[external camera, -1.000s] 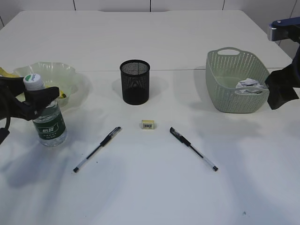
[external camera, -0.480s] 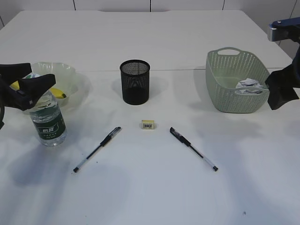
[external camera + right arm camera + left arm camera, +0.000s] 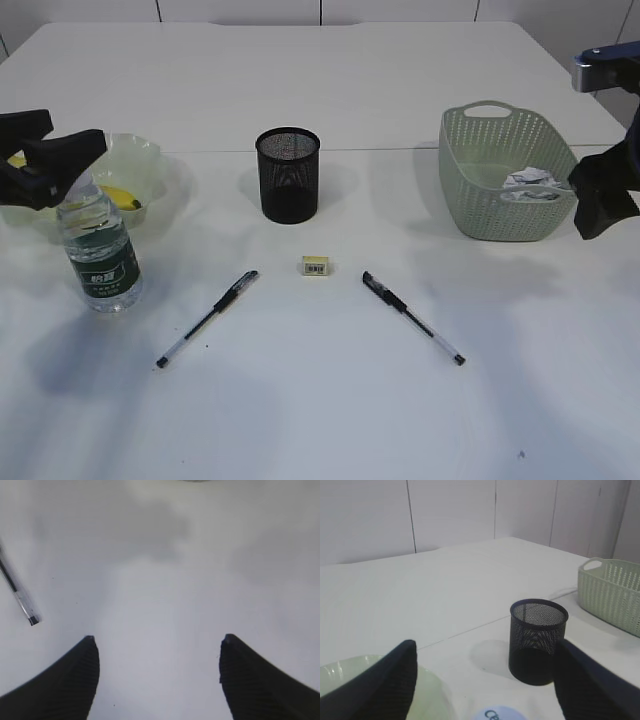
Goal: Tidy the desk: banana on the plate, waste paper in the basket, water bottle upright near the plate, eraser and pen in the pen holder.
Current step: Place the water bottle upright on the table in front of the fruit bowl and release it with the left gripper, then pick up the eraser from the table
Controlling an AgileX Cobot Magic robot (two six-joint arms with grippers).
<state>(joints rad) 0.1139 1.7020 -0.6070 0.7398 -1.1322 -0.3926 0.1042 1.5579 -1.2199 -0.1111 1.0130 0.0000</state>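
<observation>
Eraser (image 3: 315, 265) between two pens (image 3: 207, 318)

1. Plate (image 3: 140, 160) far left on desk (image 3: 330, 400), banana (image 3: 120, 197) in it.
2. Water bottle (image 3: 98, 250) upright just in front of plate.
3. Pen holder (image 3: 288, 175) mid-desk; eraser (image 3: 315, 265) in front of it.
4. One pen (image 3: 206, 319) left of eraser, other pen (image 3: 413, 317) right.
5. Basket (image 3: 495, 180) far right w/ waste paper (image 3: 530, 185) inside.
</observation>
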